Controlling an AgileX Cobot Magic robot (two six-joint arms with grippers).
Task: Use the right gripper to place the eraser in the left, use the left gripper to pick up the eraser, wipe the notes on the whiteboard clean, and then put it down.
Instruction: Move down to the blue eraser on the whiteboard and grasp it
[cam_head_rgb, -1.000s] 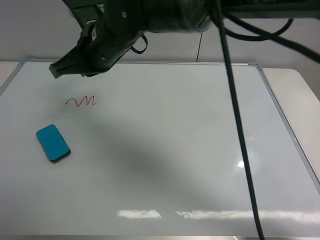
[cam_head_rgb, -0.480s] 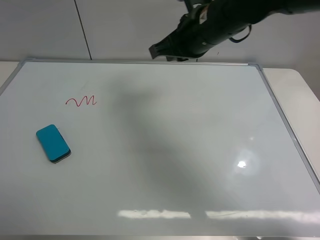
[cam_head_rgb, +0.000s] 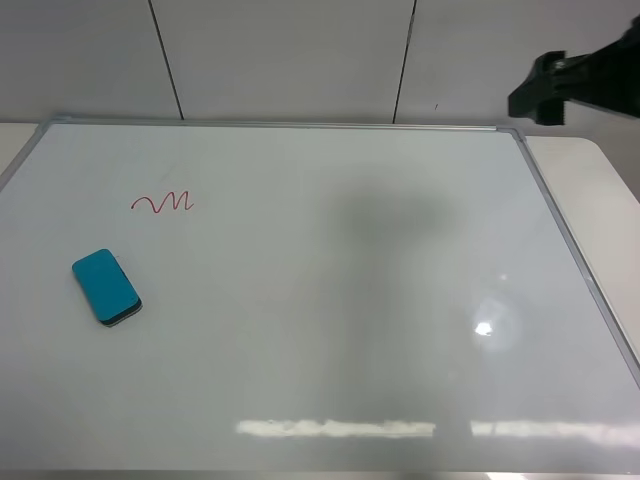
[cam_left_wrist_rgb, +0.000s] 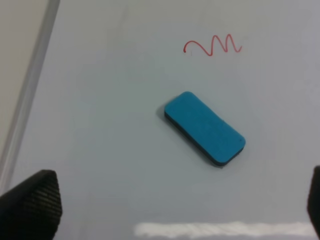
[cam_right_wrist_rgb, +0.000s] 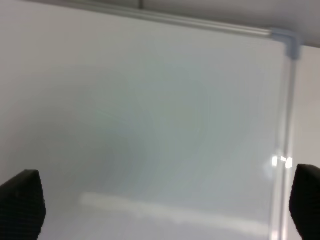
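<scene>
Both black two-finger claws, left gripper and right gripper, gape wide and empty, while the glossy white metal-framed whiteboard bears a teal-blue block eraser near red squiggle notes.

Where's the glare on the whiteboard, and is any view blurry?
Exterior high: a bright spot lower right on the whiteboard, a streak along its near edge, a soft shadow mid-board. Left wrist: eraser and notes sharp, one streak. Right wrist: soft, hazy.

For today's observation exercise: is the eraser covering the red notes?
No, the eraser lies apart from the notes, bare whiteboard between them.
</scene>
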